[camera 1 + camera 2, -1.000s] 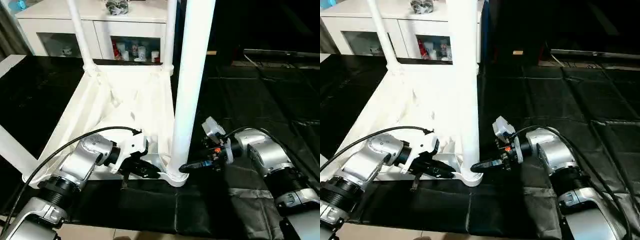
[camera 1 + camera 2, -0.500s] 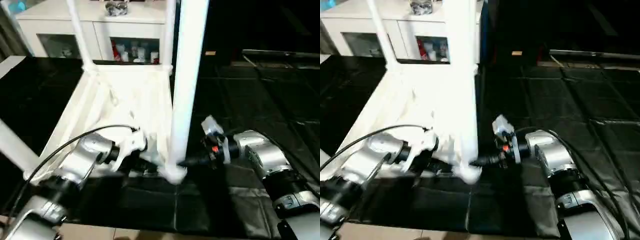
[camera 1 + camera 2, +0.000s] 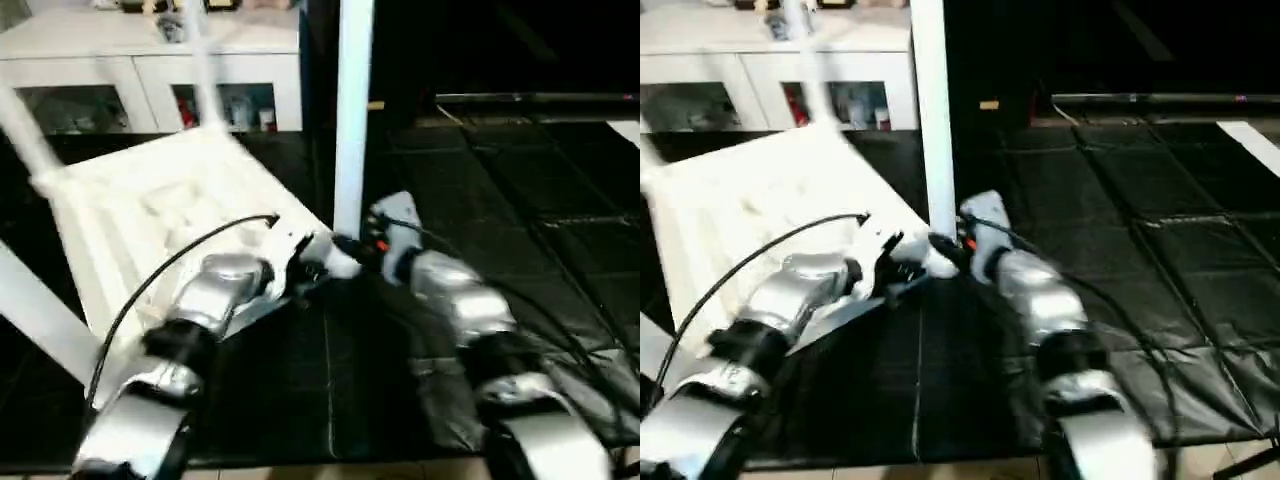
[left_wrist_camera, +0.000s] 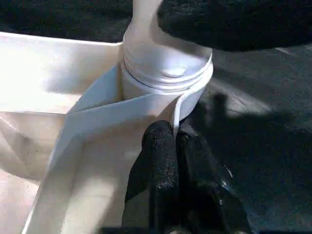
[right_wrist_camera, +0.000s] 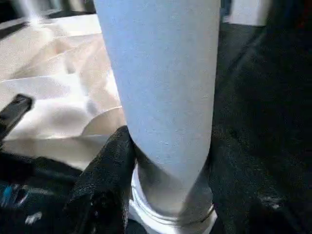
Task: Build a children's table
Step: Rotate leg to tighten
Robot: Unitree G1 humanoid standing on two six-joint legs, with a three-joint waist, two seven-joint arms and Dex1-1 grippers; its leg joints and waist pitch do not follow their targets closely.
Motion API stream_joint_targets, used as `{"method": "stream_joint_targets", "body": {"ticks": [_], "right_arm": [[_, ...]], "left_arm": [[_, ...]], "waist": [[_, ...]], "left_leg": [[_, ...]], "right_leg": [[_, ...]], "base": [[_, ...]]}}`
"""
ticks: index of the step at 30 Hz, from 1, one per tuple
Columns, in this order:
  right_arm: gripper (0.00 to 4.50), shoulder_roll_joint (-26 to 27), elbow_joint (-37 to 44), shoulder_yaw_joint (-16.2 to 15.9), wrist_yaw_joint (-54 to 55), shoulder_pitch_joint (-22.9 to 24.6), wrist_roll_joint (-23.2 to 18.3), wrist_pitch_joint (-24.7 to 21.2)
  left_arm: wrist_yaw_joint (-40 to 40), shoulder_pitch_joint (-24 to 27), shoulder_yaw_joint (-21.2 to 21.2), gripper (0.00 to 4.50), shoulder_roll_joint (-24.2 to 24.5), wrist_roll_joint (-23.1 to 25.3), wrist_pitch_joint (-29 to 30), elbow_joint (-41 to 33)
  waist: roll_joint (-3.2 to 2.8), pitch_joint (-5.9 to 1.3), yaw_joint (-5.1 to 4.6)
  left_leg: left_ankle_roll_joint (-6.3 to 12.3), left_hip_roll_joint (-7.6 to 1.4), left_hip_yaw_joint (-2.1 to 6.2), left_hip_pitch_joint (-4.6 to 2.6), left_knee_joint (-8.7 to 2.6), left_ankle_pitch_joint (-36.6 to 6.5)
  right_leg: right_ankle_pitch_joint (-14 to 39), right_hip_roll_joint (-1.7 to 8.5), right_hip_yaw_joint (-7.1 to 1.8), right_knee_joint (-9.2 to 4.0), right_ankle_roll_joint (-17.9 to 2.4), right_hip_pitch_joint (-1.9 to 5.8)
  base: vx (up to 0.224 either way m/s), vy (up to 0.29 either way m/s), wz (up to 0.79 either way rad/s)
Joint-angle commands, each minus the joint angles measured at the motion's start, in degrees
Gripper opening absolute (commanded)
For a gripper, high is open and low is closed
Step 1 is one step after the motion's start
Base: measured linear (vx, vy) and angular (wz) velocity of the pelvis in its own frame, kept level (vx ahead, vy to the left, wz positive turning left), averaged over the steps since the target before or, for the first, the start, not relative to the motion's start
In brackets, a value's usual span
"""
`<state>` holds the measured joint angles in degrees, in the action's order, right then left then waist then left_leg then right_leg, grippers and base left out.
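The upturned table (image 3: 150,210) lies on the black worktop (image 3: 480,180). At its nearest corner socket (image 4: 168,73), my left jaws (image 4: 175,146) pinch the rim, my right jaws (image 5: 168,161) clasp the leg (image 3: 352,120).

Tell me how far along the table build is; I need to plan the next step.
Done: the tabletop lies underside up with at least three legs seated in corner sockets, including the near leg. In hand: the left gripper is shut on the socket's rim, and the right gripper clasps that leg's base. Left: the fourth corner can't be judged; the table isn't yet upright.
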<state>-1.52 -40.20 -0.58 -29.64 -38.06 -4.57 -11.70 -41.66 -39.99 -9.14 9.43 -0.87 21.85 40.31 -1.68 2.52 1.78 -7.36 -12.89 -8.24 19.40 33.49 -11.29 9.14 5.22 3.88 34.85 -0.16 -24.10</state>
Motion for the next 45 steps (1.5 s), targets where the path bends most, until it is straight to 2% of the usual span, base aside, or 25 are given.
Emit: {"method": "stream_joint_targets", "body": {"ticks": [1,2,3,5,7,9,11,13,14,16,17,18,19,21,22,24,27,29,30,31,32,36,37,42,45], "right_arm": [[1.93,4.9,-2.3,-4.7,-3.0,0.5,-0.2,0.0],[1.93,4.9,-1.8,-5.0,-4.3,0.8,-0.3,0.6],[1.93,4.9,-1.6,-5.0,-4.7,0.9,-0.4,0.7],[2.47,4.6,-1.2,-4.3,-6.0,1.3,-1.5,0.7],[2.73,3.8,-1.1,-3.8,-7.5,1.5,-2.3,1.0],[2.73,2.2,-0.7,-3.9,-10.4,1.9,-2.4,1.7],[3.07,-0.6,0.8,-4.7,-15.8,2.7,-2.8,2.3],[3.20,-1.3,1.2,-4.9,-17.4,3.0,-2.9,2.7],[3.42,-1.3,1.2,-4.9,-17.4,3.0,-2.9,2.7],[3.53,-2.9,1.9,-5.2,-20.3,3.3,-3.4,3.0],[3.59,-4.5,2.7,-5.4,-23.2,3.6,-3.8,3.1],[3.66,-4.9,2.9,-5.5,-23.9,3.7,-3.9,3.1],[3.76,-7.4,3.7,-5.7,-28.2,3.9,-4.5,3.5],[3.98,-12.8,4.3,-6.9,-37.3,4.0,-4.2,5.8],[4.12,-13.1,4.3,-7.0,-37.7,4.0,-4.2,5.9],[4.31,-15.9,4.0,-7.7,-42.5,3.8,-3.7,7.6],[4.31,-18.5,3.6,-8.3,-48.4,3.3,-3.9,7.4],[4.31,-18.7,3.6,-8.4,-48.9,3.3,-3.9,7.4],[4.31,-19.7,3.3,-8.7,-52.1,2.7,-4.2,7.6],[4.31,-19.8,3.2,-8.8,-52.3,2.7,-4.2,7.6],[4.31,-20.2,3.0,-9.0,-53.8,2.4,-4.6,7.8],[4.31,-20.9,2.9,-10.1,-57.6,1.9,-5.4,8.7],[4.31,-20.9,2.7,-10.3,-58.3,1.8,-5.6,8.6],[3.85,-20.4,2.6,-10.7,-60.4,1.6,-5.9,7.4],[3.55,-19.9,2.1,-11.0,-61.1,1.5,-6.0,7.1]], "left_arm": [[0.6,-2.3,0.3,0.00,-3.2,-1.7,-2.0,-1.4],[0.1,-2.1,0.2,0.00,-3.0,-1.7,-2.0,-1.8],[-0.2,-2.0,0.1,0.00,-2.9,-1.6,-2.2,-2.0],[-1.4,-1.4,-0.3,0.00,-2.3,-1.5,-2.5,-2.8],[-2.4,-0.9,-0.6,0.00,-1.5,-1.5,-2.9,-3.2],[-4.2,-0.1,-1.0,0.00,-0.6,-1.5,-3.6,-3.6],[-6.3,0.9,-1.5,0.00,0.7,-1.5,-4.4,-4.1],[-6.8,1.1,-1.6,0.00,0.9,-1.5,-4.7,-4.3],[-6.8,1.1,-1.6,0.00,0.9,-1.5,-4.7,-4.3],[-8.3,1.6,-2.0,0.00,1.5,-1.4,-5.2,-4.6],[-9.8,2.0,-2.5,0.00,2.2,-1.3,-5.8,-4.9],[-10.2,2.1,-2.6,0.00,2.3,-1.3,-6.0,-4.9],[-12.6,2.5,-3.3,0.00,3.4,-1.1,-6.9,-5.3],[-18.1,3.3,-4.7,0.00,5.9,-1.2,-9.3,-6.3],[-18.4,3.4,-4.8,0.00,6.0,-1.2,-9.5,-6.3],[-22.6,4.1,-5.8,0.00,7.5,-1.7,-11.1,-7.5],[-28.4,5.3,-7.7,0.00,9.7,-2.1,-12.5,-9.7],[-28.9,5.4,-7.9,0.00,9.9,-2.1,-12.6,-9.9],[-32.8,6.5,-9.5,0.00,11.5,-2.7,-12.7,-12.3],[-33.0,6.6,-9.5,0.00,11.6,-2.7,-12.7,-12.4],[-35.1,7.3,-10.3,0.00,12.4,-3.1,-12.7,-13.8],[-39.1,9.2,-12.0,0.00,14.2,-3.7,-13.1,-17.4],[-39.8,9.5,-12.3,0.00,14.5,-3.7,-13.2,-18.0],[-41.7,10.4,-13.6,0.00,15.6,-3.3,-13.9,-19.8],[-42.2,11.0,-14.3,0.00,16.3,-2.8,-14.2,-20.7]], "waist": [[0.06,-3.73,0.74],[0.03,-3.73,0.79],[0.25,-3.78,0.79],[0.24,-3.81,0.95],[0.26,-3.74,0.94],[0.33,-3.69,0.99],[0.62,-3.68,1.06],[0.47,-3.70,1.25],[0.57,-3.69,1.30],[0.68,-3.65,1.47],[0.92,-3.62,1.49],[0.82,-3.70,1.66],[1.00,-3.66,1.64],[0.96,-3.69,2.20],[0.88,-3.75,2.36],[1.17,-3.74,2.67],[1.13,-3.71,3.55],[0.96,-3.72,4.03],[1.05,-3.74,4.12],[1.16,-3.86,4.36],[0.91,-3.90,4.70],[1.00,-3.90,5.05],[1.02,-3.77,5.06],[1.28,-3.47,5.30],[1.25,-3.46,5.39]], "left_leg": [[1.86,1.44,-1.28,1.26,-3.86,-11.6],[2.36,1.41,-1.33,1.24,-3.83,-11.0],[2.59,1.42,-1.38,1.29,-3.78,-10.6],[3.35,1.42,-1.43,1.34,-3.79,-9.3],[3.51,1.41,-1.48,1.32,-3.79,-9.3],[3.72,1.37,-1.48,1.31,-3.85,-9.8],[4.33,1.14,-1.53,1.26,-3.87,-10.2],[4.71,1.13,-1.62,1.21,-3.81,-9.4],[4.66,1.15,-1.61,1.20,-3.83,-9.1],[4.71,1.12,-1.64,1.21,-3.82,-9.2],[4.75,1.05,-1.68,1.22,-3.84,-9.1],[4.83,1.06,-1.60,1.16,-3.84,-9.1],[5.02,1.05,-1.70,1.18,-3.80,-9.0],[5.97,0.85,-1.78,1.09,-3.68,-8.8],[6.26,0.76,-1.83,1.19,-3.62,-8.4],[6.38,0.71,-1.93,1.18,-3.54,-8.2],[6.34,0.48,-1.87,1.15,-3.56,-8.1],[6.03,0.27,-2.04,0.62,-3.55,-8.3],[5.97,0.25,-2.03,0.67,-3.54,-8.2],[5.96,0.10,-1.91,0.93,-3.55,-7.8],[5.88,0.07,-1.89,0.84,-3.50,-7.4],[6.21,0.07,-2.00,0.76,-3.33,-7.4],[5.99,0.13,-1.96,0.98,-3.42,-8.1],[4.34,0.19,-1.85,1.14,-3.72,-10.6],[3.56,0.17,-1.83,1.05,-3.76,-10.9]], "right_leg": [[14.6,1.34,-1.28,-4.43,-12.0,3.97],[13.1,1.31,-1.31,-4.33,-12.6,4.05],[12.2,1.29,-1.33,-4.24,-12.9,4.14],[10.2,1.40,-1.37,-4.04,-13.8,4.35],[10.5,1.46,-1.38,-4.10,-13.9,4.36],[11.5,1.50,-1.37,-4.17,-13.8,4.38],[11.6,1.57,-1.42,-4.24,-14.0,4.39],[10.5,1.54,-1.51,-4.10,-14.3,4.30],[10.5,1.54,-1.48,-4.09,-14.4,4.31],[11.3,1.63,-1.49,-4.16,-14.2,4.38],[11.7,1.65,-1.53,-4.19,-14.1,4.26],[11.7,1.65,-1.47,-4.12,-14.1,4.36],[11.7,1.58,-1.51,-4.20,-14.1,4.30],[10.9,1.58,-1.55,-4.09,-14.4,4.26],[10.1,1.61,-1.55,-3.91,-14.7,4.18],[9.7,1.62,-1.49,-3.86,-15.1,4.15],[10.4,1.77,-1.50,-3.65,-15.2,4.07],[10.1,1.69,-1.61,-3.67,-15.6,3.49],[9.9,1.67,-1.59,-3.60,-15.8,3.53],[9.1,1.78,-1.57,-3.22,-16.1,3.74],[8.3,1.77,-1.52,-3.09,-16.2,3.60],[5.7,1.70,-1.61,-2.80,-17.1,3.45],[6.8,1.75,-1.57,-2.87,-16.8,3.60],[13.4,1.89,-1.67,-3.46,-14.2,3.60],[15.1,1.94,-1.75,-3.61,-13.4,3.47]], "base": [[0.000,0.000,0.00],[0.000,0.000,0.00],[0.000,0.000,0.00],[0.000,0.000,0.00],[0.000,0.000,0.00],[0.000,0.000,0.00],[0.000,0.000,0.00],[0.000,0.000,0.00],[0.000,0.000,0.00],[0.000,0.000,0.00],[0.000,0.000,0.00],[0.000,0.000,0.00],[0.000,0.000,0.00],[0.000,0.000,0.00],[0.000,0.000,0.00],[0.000,0.000,0.00],[0.000,0.000,0.00],[0.000,0.000,0.00],[0.000,0.000,0.00],[0.000,0.000,0.00],[0.000,0.000,0.00],[0.000,0.000,0.00],[0.000,0.000,0.00],[0.000,0.000,0.00],[0.000,0.000,0.00]]}}
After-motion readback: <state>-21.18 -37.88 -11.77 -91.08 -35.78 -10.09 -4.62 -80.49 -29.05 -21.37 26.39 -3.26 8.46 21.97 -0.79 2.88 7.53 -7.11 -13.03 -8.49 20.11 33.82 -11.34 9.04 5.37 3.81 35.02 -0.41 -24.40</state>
